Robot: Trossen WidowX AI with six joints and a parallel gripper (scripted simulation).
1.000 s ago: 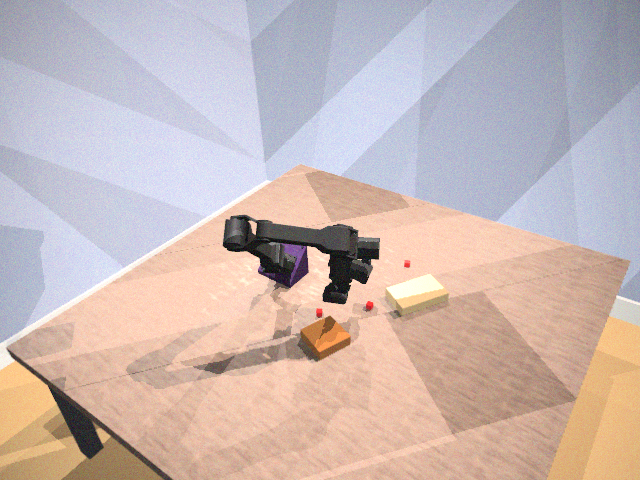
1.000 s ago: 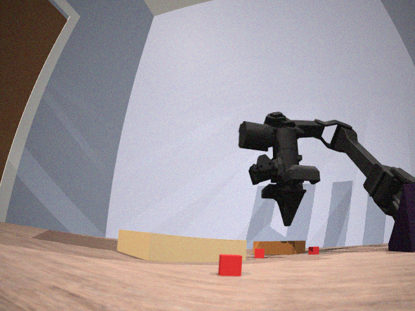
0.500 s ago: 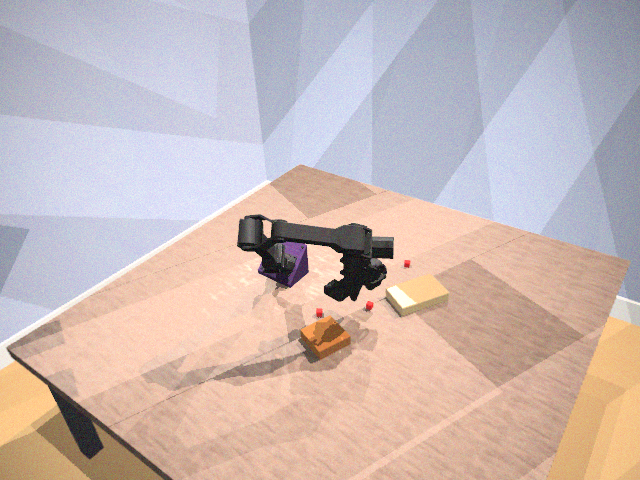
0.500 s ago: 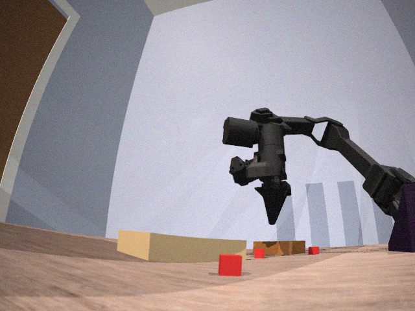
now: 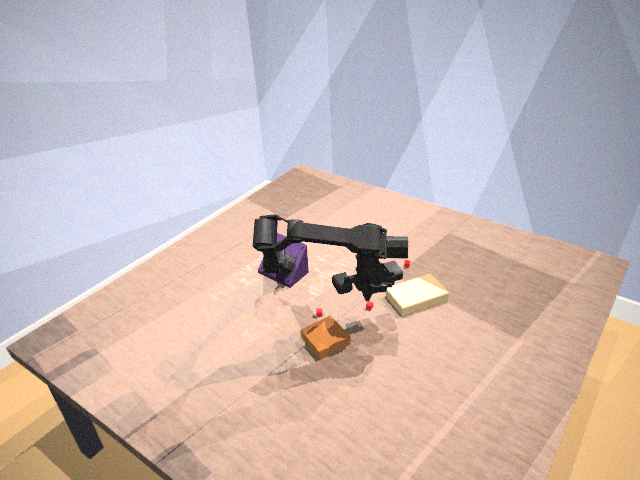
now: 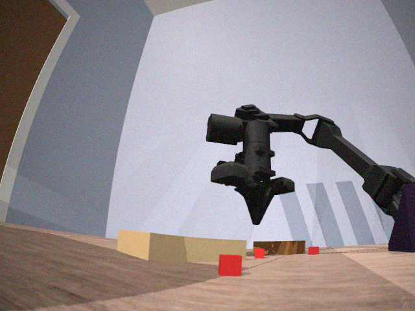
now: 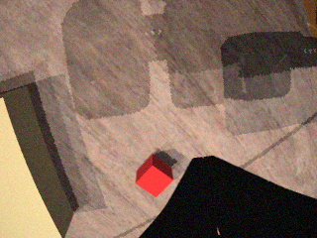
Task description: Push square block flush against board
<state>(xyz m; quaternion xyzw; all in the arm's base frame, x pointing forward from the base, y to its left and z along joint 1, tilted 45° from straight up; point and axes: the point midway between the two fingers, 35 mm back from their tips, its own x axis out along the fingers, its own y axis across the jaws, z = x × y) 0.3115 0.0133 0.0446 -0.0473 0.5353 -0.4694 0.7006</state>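
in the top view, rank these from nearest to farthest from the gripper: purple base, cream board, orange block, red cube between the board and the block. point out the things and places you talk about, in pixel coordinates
1. Red cube (image 5: 369,305) (image 6: 259,253) (image 7: 155,180): just below the gripper tip (image 5: 368,298) (image 6: 256,223) (image 7: 203,159)
2. Cream board (image 5: 416,294) (image 6: 198,249) (image 7: 20,188), picture right, and orange block (image 5: 325,338) (image 6: 279,247) (image 7: 313,12), lower left: too close to call
3. Purple base (image 5: 299,266) (image 6: 403,227): upper left
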